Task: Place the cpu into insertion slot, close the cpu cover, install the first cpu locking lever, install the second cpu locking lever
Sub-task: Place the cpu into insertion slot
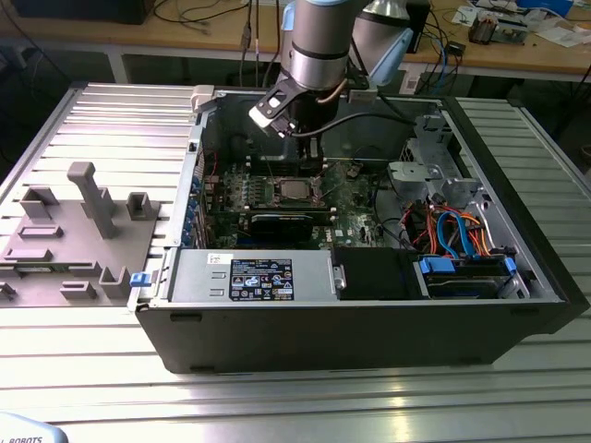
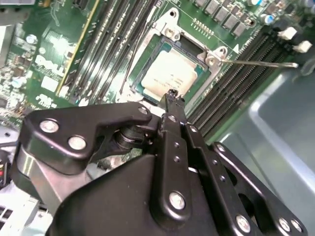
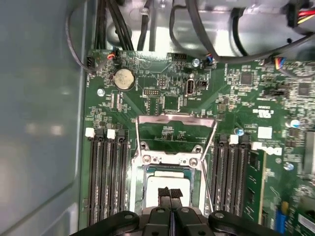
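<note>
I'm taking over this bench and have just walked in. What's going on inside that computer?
The robot arm reaches into the open computer case. Its gripper is shut, with its tip right at the cpu, which lies flat in the insertion slot. The cpu cover is swung open, away from the chip, and a thin locking lever sticks out to the side, not latched.

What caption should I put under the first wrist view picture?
Gripper tip over the cpu seated in the insertion slot, cpu cover flipped open.
</note>
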{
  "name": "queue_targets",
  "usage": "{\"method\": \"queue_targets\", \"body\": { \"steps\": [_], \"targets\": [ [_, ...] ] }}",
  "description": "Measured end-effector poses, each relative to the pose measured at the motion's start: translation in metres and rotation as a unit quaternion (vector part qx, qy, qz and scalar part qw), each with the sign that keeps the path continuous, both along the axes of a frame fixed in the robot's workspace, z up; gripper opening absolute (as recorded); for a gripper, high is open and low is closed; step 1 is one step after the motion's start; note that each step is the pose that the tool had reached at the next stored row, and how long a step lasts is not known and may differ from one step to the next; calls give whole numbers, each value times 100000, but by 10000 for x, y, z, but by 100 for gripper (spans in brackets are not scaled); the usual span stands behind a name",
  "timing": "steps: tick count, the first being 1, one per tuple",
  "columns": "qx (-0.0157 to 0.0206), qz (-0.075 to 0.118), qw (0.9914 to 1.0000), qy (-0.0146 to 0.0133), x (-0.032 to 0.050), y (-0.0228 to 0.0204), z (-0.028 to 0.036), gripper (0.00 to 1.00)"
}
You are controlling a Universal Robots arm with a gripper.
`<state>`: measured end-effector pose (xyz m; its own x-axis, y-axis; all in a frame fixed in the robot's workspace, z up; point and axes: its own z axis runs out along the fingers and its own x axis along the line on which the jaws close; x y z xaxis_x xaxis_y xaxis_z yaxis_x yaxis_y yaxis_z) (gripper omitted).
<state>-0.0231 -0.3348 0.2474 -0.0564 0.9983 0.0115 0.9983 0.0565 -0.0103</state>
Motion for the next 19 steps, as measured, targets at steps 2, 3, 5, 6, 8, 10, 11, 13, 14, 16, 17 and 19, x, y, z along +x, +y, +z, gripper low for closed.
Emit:
{"method": "queue_targets", "body": {
  "steps": [2,3,5,6,8,10,11,13,14,16,17,19],
  "targets": [
    [8,0,100000,-1,0,0,69,11],
    [3,1,100000,0,1,0,92,11],
    [-6,0,100000,0,2,0,154,11],
    [-9,0,100000,0,2,0,189,11],
    [-4,0,100000,-2,2,0,262,11],
    [-13,-2,100000,0,2,0,317,11],
    [-11,2,100000,1,3,0,337,11],
    [8,2,100000,-8,3,0,339,11],
    [4,3,100000,-8,3,0,340,11],
    [-7,2,100000,-1,3,0,341,11],
    [-4,2,100000,-3,3,0,342,11],
    [-6,3,100000,-2,3,0,342,11]
  ]
}}
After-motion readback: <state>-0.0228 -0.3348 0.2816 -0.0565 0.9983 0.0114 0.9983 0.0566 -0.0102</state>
